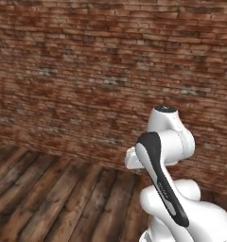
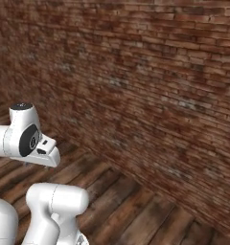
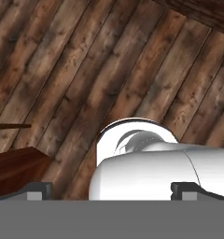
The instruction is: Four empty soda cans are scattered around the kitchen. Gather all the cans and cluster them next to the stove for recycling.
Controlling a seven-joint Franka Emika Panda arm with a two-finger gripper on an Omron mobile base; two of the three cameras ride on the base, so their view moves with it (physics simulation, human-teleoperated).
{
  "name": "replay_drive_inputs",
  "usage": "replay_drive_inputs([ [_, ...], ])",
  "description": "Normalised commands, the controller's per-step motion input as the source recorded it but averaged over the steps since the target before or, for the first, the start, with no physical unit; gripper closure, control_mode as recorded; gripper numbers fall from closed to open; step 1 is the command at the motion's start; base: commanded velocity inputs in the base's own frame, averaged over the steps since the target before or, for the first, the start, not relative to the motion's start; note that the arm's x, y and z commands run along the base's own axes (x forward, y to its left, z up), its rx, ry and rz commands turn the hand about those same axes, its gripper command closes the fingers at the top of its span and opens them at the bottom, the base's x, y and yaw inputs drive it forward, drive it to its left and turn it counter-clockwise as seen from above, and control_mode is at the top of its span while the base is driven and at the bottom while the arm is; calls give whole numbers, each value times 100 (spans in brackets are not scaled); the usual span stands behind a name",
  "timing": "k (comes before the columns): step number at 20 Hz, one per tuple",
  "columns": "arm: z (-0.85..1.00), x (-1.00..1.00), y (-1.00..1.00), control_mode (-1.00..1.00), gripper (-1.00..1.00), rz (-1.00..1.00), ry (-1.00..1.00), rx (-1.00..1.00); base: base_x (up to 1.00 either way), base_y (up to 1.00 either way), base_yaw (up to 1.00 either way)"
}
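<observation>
The soda cans and the stove are out of view. My gripper (image 3: 111, 191) points down at a dark wooden plank floor (image 3: 86, 70). Its two dark fingertips (image 3: 39, 190) stand far apart at the bottom of the hand view, so it is open with nothing held between them. In both base views the white arm (image 1: 167, 142) is folded close above the base, in front of a brick wall.
A red-brown brick wall (image 1: 110, 71) runs across the whole scene ahead, meeting the plank floor (image 1: 49, 198) at its foot. In the hand view a dark brown wooden edge (image 3: 13, 168) juts in at the lower left.
</observation>
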Motion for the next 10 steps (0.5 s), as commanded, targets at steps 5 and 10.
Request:
replay_drive_inputs([
  [5, 0, 0, 0, 100, -100, 0, 0, 0, 44, -49, 32],
  [10, 0, 0, 0, 100, -100, 0, 0, 0, 43, -53, 31],
])
